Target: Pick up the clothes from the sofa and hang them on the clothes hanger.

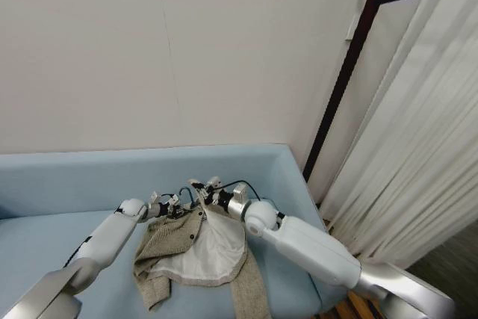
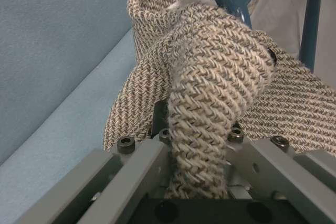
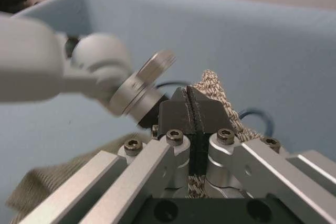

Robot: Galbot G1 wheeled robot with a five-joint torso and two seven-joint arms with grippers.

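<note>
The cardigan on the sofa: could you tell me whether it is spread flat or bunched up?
Bunched up: the cardigan lies crumpled, lining showing, its top edge gathered in the left end effector.

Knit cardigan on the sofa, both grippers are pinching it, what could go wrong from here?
1. The right gripper seems to pinch just a thin edge of the knit cardigan at its pad tips; it could slip out on lifting.
2. The left gripper holds a bunched fold close beside it, so the garment may rise crumpled, sleeves dragging on the sofa.
3. The clothes rack stands beside the curtain; loose knit might snag there.
</note>
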